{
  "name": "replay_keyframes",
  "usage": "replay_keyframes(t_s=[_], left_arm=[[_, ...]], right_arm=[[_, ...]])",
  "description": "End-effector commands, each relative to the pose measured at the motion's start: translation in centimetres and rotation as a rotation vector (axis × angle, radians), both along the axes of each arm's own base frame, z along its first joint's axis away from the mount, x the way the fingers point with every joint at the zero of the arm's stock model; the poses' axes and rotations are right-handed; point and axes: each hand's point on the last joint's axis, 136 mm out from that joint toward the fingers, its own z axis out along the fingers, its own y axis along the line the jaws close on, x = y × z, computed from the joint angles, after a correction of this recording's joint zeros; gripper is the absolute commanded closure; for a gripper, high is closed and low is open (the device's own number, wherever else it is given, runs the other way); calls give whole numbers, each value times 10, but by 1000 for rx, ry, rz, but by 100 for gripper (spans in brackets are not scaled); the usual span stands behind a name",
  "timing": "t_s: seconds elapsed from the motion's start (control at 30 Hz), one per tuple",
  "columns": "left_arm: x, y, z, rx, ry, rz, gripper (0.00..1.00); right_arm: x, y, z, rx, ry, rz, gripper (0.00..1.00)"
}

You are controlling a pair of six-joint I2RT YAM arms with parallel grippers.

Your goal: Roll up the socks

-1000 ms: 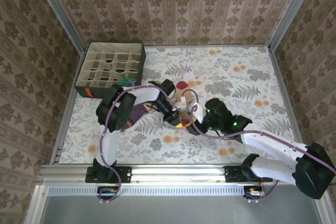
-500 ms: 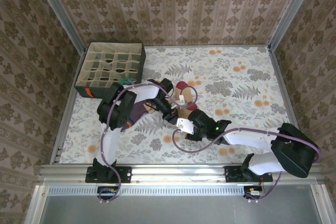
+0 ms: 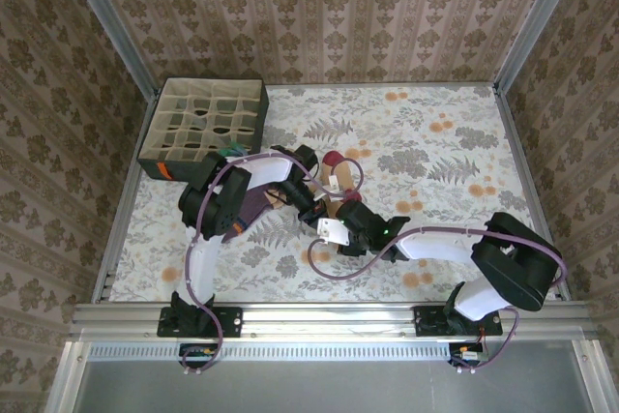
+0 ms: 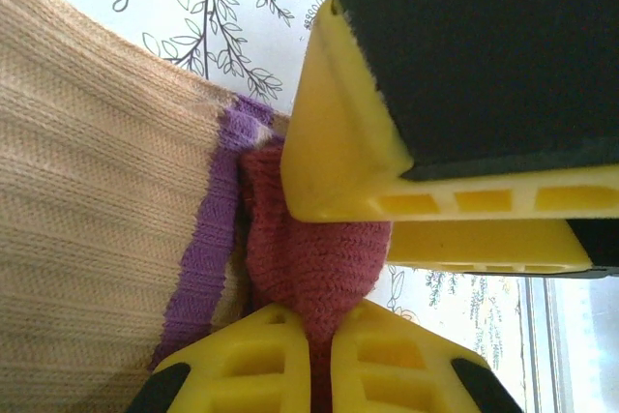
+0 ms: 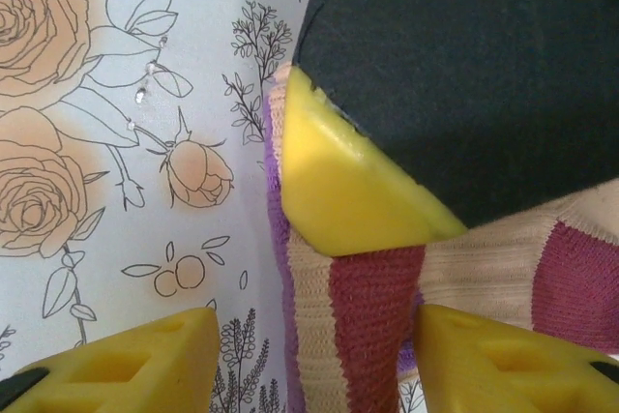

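Right pincer (image 5: 309, 360) nudged leftward — spread astride peach sock (image 5: 484, 268) striped cuff; left pincer (image 4: 311, 336) pinching its maroon end.

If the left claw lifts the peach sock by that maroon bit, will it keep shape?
Likely flops: the peach sock is soft knit, bunched where the left claw pinches it. Probably light, and unlikely to slip. Its purple stripe may drag along.

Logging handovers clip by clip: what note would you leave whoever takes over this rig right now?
Left gripper: shut on the peach sock's maroon part.
Right gripper: open, straddling that sock's striped cuff.
Purple sock lies under the left arm.
Done: no finished roll seen.
Left: roll the peach and purple socks.
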Motion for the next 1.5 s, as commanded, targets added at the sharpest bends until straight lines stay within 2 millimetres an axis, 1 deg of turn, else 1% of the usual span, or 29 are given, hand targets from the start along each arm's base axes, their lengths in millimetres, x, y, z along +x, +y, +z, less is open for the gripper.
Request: replay_keyframes(t_s=[0.0,0.03,0.1,0.13,0.17,0.2,0.23,0.33,0.43,0.53,0.6,0.67,0.73,0.87,0.97,1.03,1.17,1.3,1.47], left_arm=[[1,-2,5,-13,34,7,98],[0,-2,5,-14,32,6,98],[1,-3,6,-23,23,10,97],[2,-3,7,-33,12,18,96],[4,-3,7,-44,5,32,95],[6,-4,8,-55,-7,44,93],[8,-4,9,-70,-23,56,91],[12,-4,12,-112,-77,78,86],[14,-4,16,-152,-103,97,85],[16,-2,21,-187,-151,95,82],[14,0,27,-236,-218,89,78],[19,2,34,-294,-306,114,75],[26,6,43,-357,-397,164,71],[41,19,59,-485,-567,293,67],[40,28,68,-589,-675,359,64],[34,30,69,-645,-707,372,64],[26,33,61,-699,-706,406,65],[14,30,46,-669,-731,380,66],[7,34,38,-633,-760,372,65]], right_arm=[[5,11,5,-1,-16,32,51],[4,12,4,-3,-5,42,55],[-1,13,2,-10,26,56,70],[-4,13,2,-14,44,59,82],[-7,12,1,-19,64,62,91],[-8,11,0,-22,79,58,98],[-11,10,0,-26,94,56,100],[-20,7,0,-28,144,53,100],[-29,6,0,-37,207,58,100],[-37,5,-1,-40,283,48,100],[-40,5,0,-32,348,22,100],[-42,3,1,-22,420,-5,100],[-43,5,5,-1,487,-23,100],[-49,2,2,-1,624,-48,100],[-50,2,0,-2,720,-64,100],[-49,2,-2,-5,768,-78,100],[-47,2,-5,3,877,-120,100],[-42,-3,-15,-4,963,-210,100],[-31,-16,-31,-49,991,-344,100]])
